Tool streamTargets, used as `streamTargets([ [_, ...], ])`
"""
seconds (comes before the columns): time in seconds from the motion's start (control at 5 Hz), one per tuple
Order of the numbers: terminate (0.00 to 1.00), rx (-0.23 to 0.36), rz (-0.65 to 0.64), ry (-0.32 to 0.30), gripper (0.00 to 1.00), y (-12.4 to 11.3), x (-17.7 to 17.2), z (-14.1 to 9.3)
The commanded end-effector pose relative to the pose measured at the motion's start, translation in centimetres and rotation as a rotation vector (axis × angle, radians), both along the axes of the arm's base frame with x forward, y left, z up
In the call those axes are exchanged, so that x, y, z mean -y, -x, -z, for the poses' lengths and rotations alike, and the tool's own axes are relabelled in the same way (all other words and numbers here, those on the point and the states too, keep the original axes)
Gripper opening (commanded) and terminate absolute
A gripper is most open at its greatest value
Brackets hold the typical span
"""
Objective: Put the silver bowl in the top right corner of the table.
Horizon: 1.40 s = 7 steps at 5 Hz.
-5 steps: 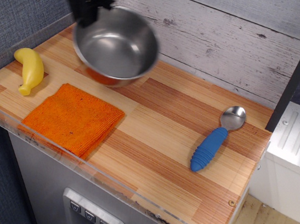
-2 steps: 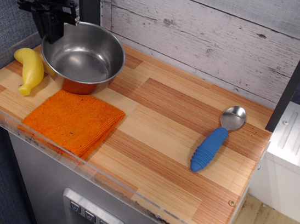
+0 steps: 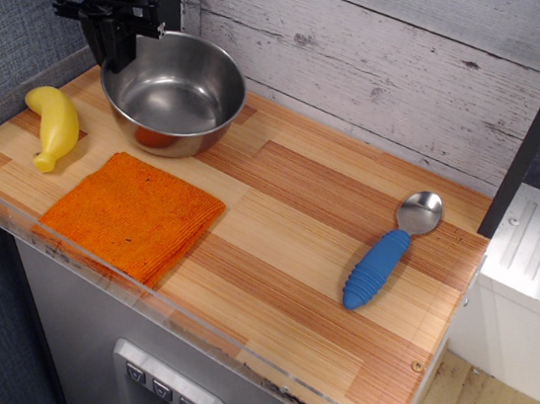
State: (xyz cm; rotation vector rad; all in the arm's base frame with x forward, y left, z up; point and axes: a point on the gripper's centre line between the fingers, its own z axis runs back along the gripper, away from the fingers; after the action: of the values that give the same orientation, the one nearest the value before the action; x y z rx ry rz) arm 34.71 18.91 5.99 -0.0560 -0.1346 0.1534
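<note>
Since a moment ago we see the silver bowl (image 3: 173, 93) shifted back and to the right, off the orange cloth (image 3: 132, 213) and toward the plank wall. It sits at the back left of the table (image 3: 283, 254), its base seemingly on the wood, though we cannot tell for sure. Our black gripper (image 3: 113, 34) pinches the bowl's left rim. Just left lies the yellow banana (image 3: 54, 124); well apart to the right rests the blue-handled spoon (image 3: 389, 251).

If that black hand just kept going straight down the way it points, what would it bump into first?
Most likely the silver bowl: the hand points down at its left rim, apparently touching it. The table lies below; depth is hard to judge.
</note>
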Motion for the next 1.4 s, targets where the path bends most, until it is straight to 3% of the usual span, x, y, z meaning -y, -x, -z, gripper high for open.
streamTargets([
  [0.0, 0.0, 0.028, 0.028, -0.039, 1.0, 0.4, 0.2, -1.7],
  [0.2, 0.0, 0.116, 0.035, -0.055, 1.0, -0.1, 0.8, -4.0],
  [0.4, 0.0, 0.242, 0.067, -0.065, 1.0, -0.9, 3.1, -7.9],
  [0.6, 0.0, 0.276, 0.12, -0.079, 1.0, -0.1, 6.1, -11.4],
  [0.8, 0.0, 0.235, 0.111, -0.102, 1.0, 1.1, 7.7, -10.9],
  [1.2, 0.0, 0.095, 0.138, -0.144, 1.0, 2.4, 9.5, -7.4],
])
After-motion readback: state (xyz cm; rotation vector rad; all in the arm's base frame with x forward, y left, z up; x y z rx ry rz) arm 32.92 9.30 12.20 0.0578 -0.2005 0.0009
